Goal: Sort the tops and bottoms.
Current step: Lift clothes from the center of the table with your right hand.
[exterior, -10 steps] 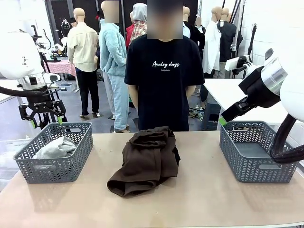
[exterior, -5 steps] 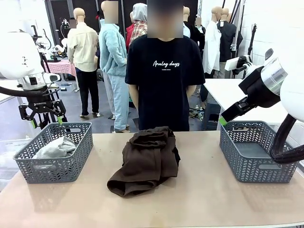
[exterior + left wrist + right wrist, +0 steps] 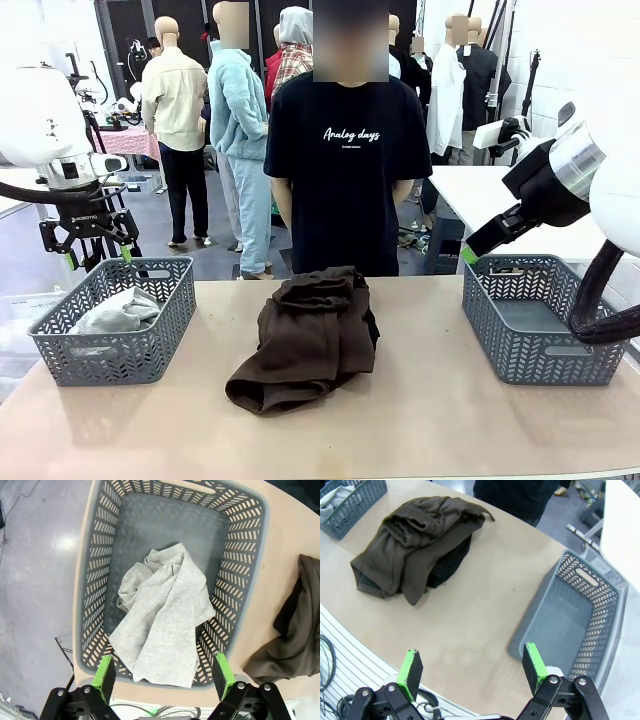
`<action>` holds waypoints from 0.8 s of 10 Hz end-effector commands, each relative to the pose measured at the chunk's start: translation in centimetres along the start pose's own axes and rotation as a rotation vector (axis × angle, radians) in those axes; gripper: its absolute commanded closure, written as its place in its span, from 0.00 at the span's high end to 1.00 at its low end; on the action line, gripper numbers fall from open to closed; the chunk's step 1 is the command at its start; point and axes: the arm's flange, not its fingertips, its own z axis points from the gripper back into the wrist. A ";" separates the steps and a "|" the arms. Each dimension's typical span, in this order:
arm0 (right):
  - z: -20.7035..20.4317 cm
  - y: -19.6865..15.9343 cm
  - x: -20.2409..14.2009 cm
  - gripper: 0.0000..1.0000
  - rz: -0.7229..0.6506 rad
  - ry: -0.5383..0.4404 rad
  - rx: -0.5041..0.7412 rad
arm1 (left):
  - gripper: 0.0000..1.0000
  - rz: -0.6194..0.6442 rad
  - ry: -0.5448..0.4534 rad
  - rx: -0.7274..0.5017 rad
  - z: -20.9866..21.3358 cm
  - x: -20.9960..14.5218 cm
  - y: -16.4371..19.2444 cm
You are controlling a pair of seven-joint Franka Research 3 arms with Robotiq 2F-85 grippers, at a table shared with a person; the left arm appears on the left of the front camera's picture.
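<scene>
Grey top [image 3: 160, 625] lies in basket [image 3: 110, 358] at frame left, sorted. Brown trousers [image 3: 305, 340] heaped centre of surface [image 3: 430, 420], likely bound for empty basket [image 3: 545, 350], frame right. Left end effector [image 3: 97, 258], right end effector [image 3: 471, 670]: both spread, holding nothing.

The front camera is looking across the table [image 3: 430, 400] at mid distance. Both wrist cameras are looking down from above. All three are sharing the brown trousers [image 3: 305, 340]: ahead of the right fingers [image 3: 410, 672], inboard of the left fingers [image 3: 222, 672].

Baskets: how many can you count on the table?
2. The left basket sits at the table's left end, holding a grey garment; the right basket sits at the right end. None looks hidden.
</scene>
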 end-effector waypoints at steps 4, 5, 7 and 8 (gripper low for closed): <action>-0.2 0.0 0.0 1.00 -0.001 0.003 0.003 | 1.00 0.000 0.004 0.000 0.1 -0.2 0.1; -0.2 0.0 0.0 1.00 -0.001 0.003 0.003 | 1.00 0.000 0.000 0.000 0.0 0.0 0.0; -0.2 0.0 0.0 1.00 -0.001 0.003 0.003 | 1.00 -0.124 -0.136 -0.155 4.9 -3.7 -0.2; -0.2 0.0 0.0 1.00 -0.001 0.003 0.003 | 1.00 -0.238 -0.227 -0.280 9.2 -6.2 -2.5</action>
